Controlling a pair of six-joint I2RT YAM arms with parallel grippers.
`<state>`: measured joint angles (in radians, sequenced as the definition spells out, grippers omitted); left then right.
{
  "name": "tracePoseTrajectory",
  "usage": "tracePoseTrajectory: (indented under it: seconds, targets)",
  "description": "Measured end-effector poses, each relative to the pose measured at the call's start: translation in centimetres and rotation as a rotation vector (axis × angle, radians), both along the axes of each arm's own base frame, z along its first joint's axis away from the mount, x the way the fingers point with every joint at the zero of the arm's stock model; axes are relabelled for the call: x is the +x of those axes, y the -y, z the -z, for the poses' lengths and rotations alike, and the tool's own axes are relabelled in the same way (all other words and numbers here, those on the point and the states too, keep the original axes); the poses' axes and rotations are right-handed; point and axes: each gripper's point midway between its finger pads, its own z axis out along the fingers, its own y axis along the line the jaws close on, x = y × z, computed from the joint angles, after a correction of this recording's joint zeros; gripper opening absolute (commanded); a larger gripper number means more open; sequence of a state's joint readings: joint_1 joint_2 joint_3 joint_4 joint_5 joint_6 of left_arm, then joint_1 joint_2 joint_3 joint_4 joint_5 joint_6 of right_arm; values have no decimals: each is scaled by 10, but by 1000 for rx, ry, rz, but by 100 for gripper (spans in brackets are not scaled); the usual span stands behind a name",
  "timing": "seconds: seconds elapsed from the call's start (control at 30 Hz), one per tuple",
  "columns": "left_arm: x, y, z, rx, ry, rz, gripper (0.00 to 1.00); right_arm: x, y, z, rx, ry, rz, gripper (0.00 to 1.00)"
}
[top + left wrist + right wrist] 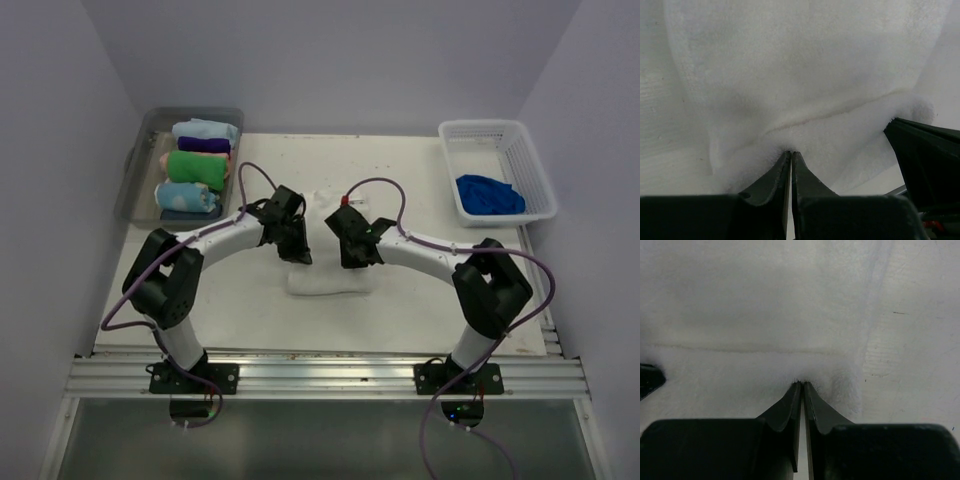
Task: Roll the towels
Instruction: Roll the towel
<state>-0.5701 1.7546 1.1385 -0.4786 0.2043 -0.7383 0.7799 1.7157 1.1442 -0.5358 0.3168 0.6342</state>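
Observation:
The white towel (330, 283) lies in the middle of the table, with a thick folded band along its near edge (805, 85). My left gripper (298, 255) is down on the left part of that edge, its jaws pinched together with the tips (791, 153) buried in the pile. At the right end of the same edge my right gripper (352, 260) is pinched the same way (803, 383). The royal blue towel (490, 194) lies crumpled in the white basket (497, 127) at the far right.
A clear tray (135, 172) at the far left holds several rolled towels, among them a green one (197, 168). In the left wrist view the right gripper's black body (927, 165) sits close by. Bare table (910, 340) shows right of the towel.

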Motion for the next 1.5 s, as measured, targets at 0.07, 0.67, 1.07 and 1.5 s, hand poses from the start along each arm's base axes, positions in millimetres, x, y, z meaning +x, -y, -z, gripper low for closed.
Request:
tracePoseTrajectory:
  seconds: [0.07, 0.67, 1.07, 1.5]
  targets:
    - [0, -1, -5, -2, 11, -3, 8, 4, 3, 2, 3, -1, 15, 9]
    - [-11, -18, -2, -7, 23, -25, 3, 7, 7, 15, 51, 7, 49, 7]
    - [-2, -26, 10, 4, 7, -45, 3, -35, 8, 15, 179, -12, 45, 6]
    - [-4, -22, 15, -12, -20, -21, 2, -93, -18, -4, 117, -50, -109, 39]
